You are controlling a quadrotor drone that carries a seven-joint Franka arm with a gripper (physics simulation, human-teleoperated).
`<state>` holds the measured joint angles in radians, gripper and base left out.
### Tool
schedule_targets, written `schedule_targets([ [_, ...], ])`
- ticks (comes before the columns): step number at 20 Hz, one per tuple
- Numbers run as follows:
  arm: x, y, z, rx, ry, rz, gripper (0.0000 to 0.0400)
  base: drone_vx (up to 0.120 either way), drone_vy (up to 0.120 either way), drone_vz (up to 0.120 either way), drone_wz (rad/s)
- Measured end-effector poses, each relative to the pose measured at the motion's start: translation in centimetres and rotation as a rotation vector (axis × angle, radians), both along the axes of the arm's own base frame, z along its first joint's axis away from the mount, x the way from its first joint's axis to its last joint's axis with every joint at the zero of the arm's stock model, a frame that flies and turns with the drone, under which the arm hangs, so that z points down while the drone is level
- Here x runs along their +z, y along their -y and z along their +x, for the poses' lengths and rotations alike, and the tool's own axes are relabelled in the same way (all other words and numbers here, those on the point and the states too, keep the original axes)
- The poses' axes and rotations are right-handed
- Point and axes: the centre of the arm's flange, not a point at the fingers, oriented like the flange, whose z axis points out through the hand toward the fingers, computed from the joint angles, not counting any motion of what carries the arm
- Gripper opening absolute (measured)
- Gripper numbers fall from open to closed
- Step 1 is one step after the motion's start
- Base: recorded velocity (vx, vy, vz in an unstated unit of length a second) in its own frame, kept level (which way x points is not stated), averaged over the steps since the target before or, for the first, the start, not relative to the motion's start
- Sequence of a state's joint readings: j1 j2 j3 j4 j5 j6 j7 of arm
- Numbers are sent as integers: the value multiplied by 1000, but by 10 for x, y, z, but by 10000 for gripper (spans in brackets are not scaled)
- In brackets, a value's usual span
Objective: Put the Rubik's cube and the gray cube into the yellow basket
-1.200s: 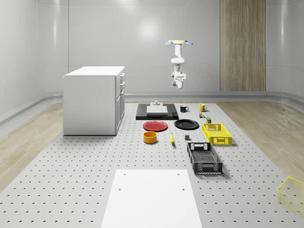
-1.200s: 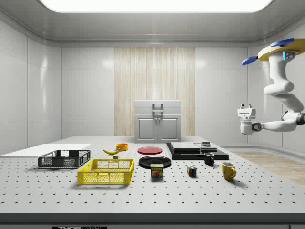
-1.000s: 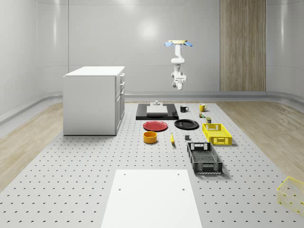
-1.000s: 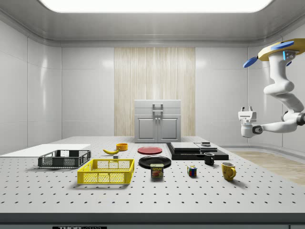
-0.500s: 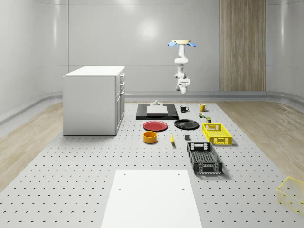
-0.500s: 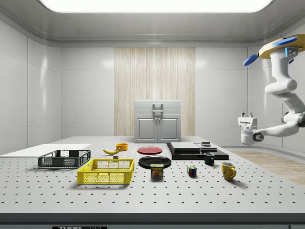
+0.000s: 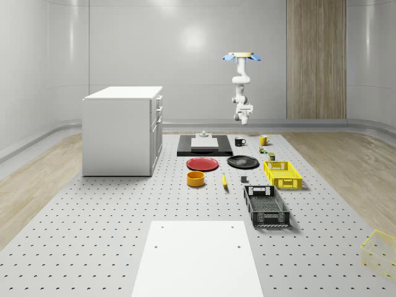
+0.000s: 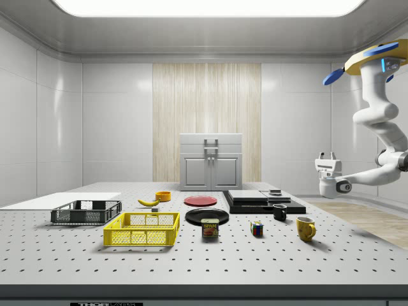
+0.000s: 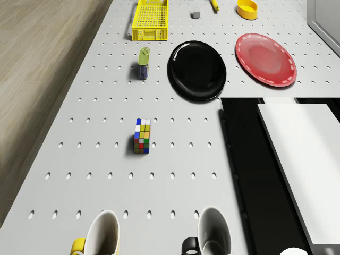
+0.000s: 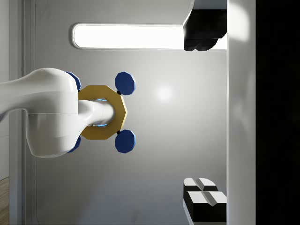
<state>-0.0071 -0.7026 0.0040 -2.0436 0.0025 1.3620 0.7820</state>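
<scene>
The Rubik's cube (image 9: 142, 135) (image 8: 257, 229) (image 7: 263, 149) stands on the perforated table, between the mugs and a tin. Farther along, the yellow basket (image 9: 150, 20) (image 8: 142, 229) (image 7: 283, 174) is empty. The small gray cube (image 9: 195, 15) (image 7: 244, 180) lies beside it on the table. The drone (image 7: 242, 57) (image 8: 376, 60) hovers high over the table's far end, near the mugs. My gripper (image 8: 327, 155) (image 7: 245, 112) (image 10: 206, 115) hangs in the air well above the table, turned upward and open, holding nothing.
Near the Rubik's cube are a yellow mug (image 9: 101, 236), a black mug (image 9: 215, 234), a tin (image 9: 143, 62), a black plate (image 9: 196, 69) and a red plate (image 9: 264, 58). A black basket (image 7: 266, 205) and a white cabinet (image 7: 124, 130) stand farther off.
The drone with its arm has drifted toward the whole-scene view's right. The things on the table have not moved.
</scene>
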Motion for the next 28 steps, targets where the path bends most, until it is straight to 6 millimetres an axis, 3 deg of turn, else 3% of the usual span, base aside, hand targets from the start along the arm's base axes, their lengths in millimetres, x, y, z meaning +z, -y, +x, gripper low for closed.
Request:
schedule_targets([
  [16,1,0,-1,0,12,-3,400,120,120,0,0],
  [28,1,-2,-2,0,21,-24,400,120,3,0,0],
])
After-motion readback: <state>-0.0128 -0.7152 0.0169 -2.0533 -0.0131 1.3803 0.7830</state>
